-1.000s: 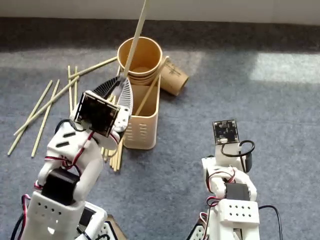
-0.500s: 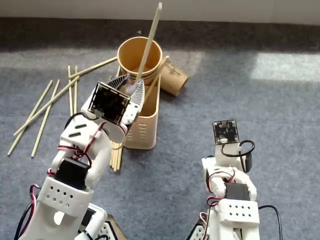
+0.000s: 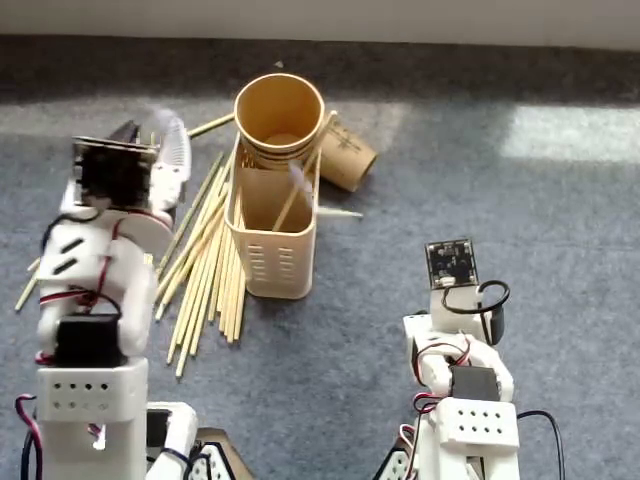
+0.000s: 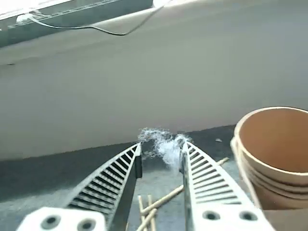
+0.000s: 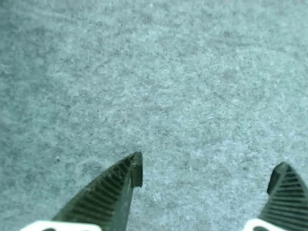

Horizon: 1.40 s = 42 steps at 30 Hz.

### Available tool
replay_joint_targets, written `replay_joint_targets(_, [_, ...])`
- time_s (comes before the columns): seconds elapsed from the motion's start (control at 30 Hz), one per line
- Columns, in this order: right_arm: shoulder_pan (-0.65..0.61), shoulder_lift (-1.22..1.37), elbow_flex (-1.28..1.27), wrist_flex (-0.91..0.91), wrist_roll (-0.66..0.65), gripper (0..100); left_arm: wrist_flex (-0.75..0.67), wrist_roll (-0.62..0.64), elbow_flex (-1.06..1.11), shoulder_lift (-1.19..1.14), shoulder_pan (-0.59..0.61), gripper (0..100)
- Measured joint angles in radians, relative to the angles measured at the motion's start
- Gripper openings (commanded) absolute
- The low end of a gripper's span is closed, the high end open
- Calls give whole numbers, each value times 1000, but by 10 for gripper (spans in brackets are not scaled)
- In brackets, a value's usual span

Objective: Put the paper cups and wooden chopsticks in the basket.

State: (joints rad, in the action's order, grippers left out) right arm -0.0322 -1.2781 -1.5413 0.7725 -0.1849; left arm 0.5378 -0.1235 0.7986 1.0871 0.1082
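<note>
Chopsticks (image 3: 203, 268) lie fanned just left of the basket (image 3: 280, 265); the left gripper (image 4: 160, 154), jaws parted and empty, should pinch one mid-length, then tip it in.

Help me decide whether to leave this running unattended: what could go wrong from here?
The loose chopsticks lie overlapped right against the basket, so the open left gripper might grab several or shove the basket. The tall cup stack at the basket's far end could tip if bumped. Fluff clinging to the gripper's tips may weaken its hold.
</note>
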Motion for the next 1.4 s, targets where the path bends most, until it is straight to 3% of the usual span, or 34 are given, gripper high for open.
replay_joint_targets(0.23, [0, 0, 0, 0, 0, 393, 37, 0, -69, -2, 305, 157])
replay_joint_targets(0.4, [0, 0, 0, 0, 0, 393, 178, 0, -71, -84, 350, 158])
replay_joint_targets(0.63, [0, 0, 0, 0, 0, 393, 442, -14, -189, -552, 265, 200])
replay_joint_targets(0.87, [0, 0, 0, 0, 0, 393, 747, -210, -535, -1094, 32, 191])
replay_joint_targets(1.23, [0, 0, 0, 0, 0, 393, 750, -331, -802, -1511, 12, 184])
replay_joint_targets(1.4, [0, 0, 0, 0, 0, 393, 718, -339, -858, -1603, 21, 35])
